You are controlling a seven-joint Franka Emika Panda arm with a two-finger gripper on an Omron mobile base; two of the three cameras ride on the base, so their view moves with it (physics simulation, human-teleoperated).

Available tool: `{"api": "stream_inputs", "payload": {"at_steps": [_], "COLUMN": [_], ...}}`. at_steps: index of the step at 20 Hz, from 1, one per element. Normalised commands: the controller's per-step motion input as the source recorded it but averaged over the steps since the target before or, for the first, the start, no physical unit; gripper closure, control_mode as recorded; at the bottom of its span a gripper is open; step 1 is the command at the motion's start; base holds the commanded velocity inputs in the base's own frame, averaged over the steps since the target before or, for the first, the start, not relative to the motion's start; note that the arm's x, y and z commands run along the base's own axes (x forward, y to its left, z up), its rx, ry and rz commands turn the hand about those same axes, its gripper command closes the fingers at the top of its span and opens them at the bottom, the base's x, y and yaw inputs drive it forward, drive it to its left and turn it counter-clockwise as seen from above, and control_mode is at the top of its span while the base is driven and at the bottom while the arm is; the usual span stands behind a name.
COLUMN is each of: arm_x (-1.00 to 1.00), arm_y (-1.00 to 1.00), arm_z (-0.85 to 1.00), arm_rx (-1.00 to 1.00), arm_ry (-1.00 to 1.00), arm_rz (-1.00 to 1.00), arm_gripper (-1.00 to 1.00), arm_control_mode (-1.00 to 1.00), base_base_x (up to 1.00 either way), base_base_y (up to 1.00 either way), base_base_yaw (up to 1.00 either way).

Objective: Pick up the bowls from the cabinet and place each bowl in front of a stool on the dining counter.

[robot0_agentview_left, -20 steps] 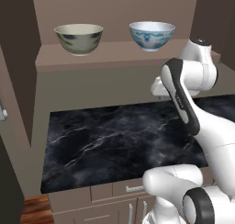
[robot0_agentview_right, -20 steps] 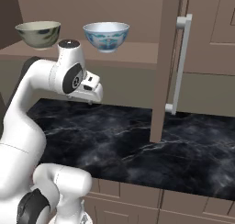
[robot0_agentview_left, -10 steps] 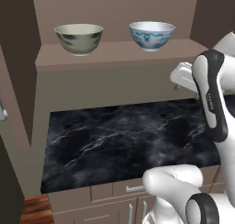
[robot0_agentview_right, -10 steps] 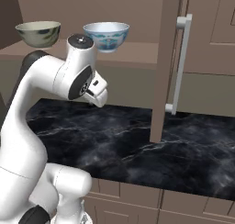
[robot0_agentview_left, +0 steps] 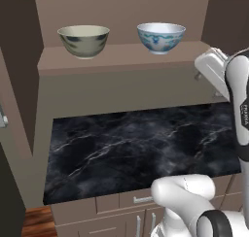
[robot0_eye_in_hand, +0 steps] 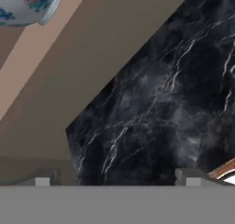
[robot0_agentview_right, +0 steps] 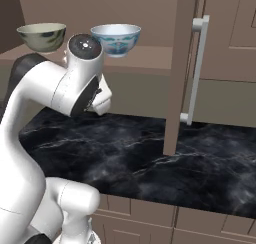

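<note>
Two bowls stand on the inner shelf of the open cabinet [robot0_agentview_left: 121, 54]. The cream-olive bowl [robot0_agentview_left: 83, 41] is on the left and the white bowl with blue pattern [robot0_agentview_left: 160, 37] on the right. In the right base view they are the olive bowl [robot0_agentview_right: 42, 36] and the blue-patterned bowl [robot0_agentview_right: 116, 39]. My gripper [robot0_eye_in_hand: 117, 181] is open with nothing between its fingers. My hand [robot0_agentview_left: 211, 68] hangs just right of and below the blue-patterned bowl [robot0_eye_in_hand: 25, 5], apart from it. The stools and the dining counter are out of view.
A black marble-topped counter [robot0_agentview_left: 141, 148] with beige drawers lies under the shelf. The open cabinet door [robot0_agentview_right: 182, 63] with its silver bar handle [robot0_agentview_right: 197, 70] juts out on the right. A dark door panel [robot0_agentview_left: 14, 61] stands at the left.
The arm has swung to the right and upward in the left base view, bringing the hand near shelf height by the blue-patterned bowl. Both bowls stay put.
</note>
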Motion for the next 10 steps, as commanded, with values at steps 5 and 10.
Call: {"api": "stream_inputs", "payload": {"at_steps": [5,10], "arm_x": [-0.01,0.07], "arm_y": [0.0,-0.19], "arm_z": [0.51,0.25], "arm_rx": [0.16,0.11], "arm_ry": [-0.17,-0.14], "arm_rz": [-0.21,-0.05], "arm_gripper": [-1.0,-1.0], "arm_control_mode": [-1.0,-1.0], "base_base_x": [0.0,0.0], "base_base_y": [0.0,0.0], "base_base_yaw": [0.0,0.0]}}
